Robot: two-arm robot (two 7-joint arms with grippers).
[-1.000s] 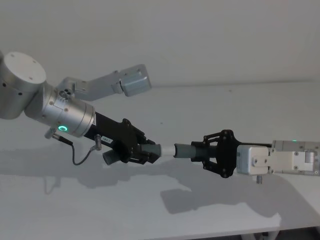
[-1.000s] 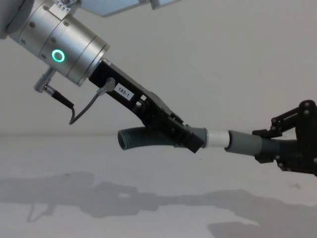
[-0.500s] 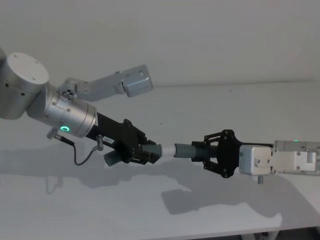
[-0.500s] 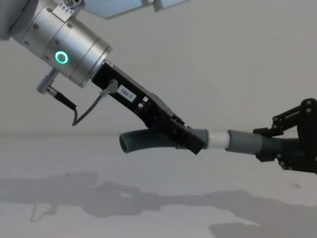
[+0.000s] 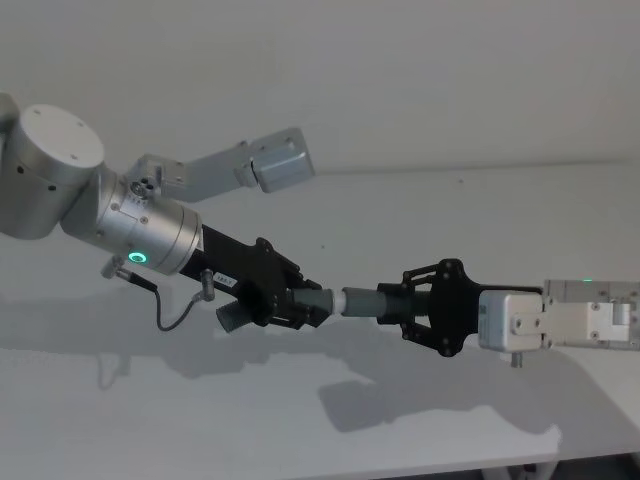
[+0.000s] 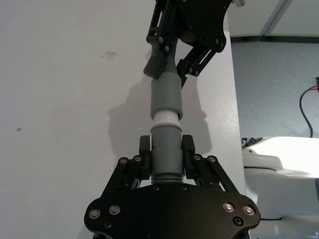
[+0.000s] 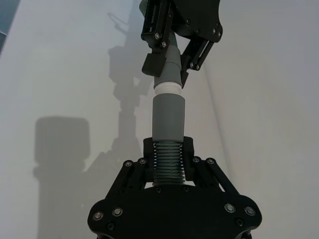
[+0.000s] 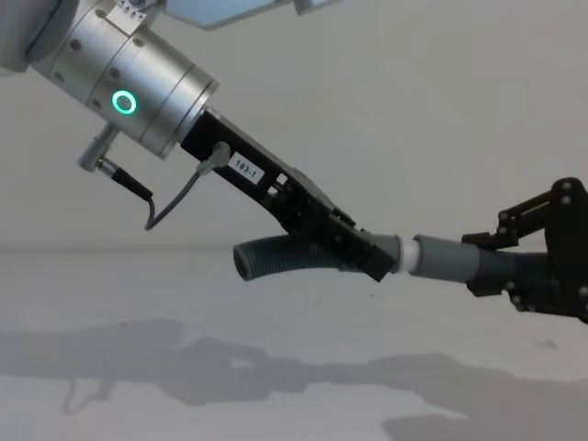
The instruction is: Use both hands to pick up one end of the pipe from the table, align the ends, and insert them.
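Grey pipe pieces join end-to-end between both clamped jaws.

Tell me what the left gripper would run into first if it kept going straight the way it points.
The left gripper, shut on its pipe piece, points at the right gripper. First contact would likely be pipe on pipe: the white tip already meets the other pipe piece, then the right gripper behind it.

pipe: dark grey, ribbed (white stub)
grippers: black
left arm: silver, green ring
table: white-grey
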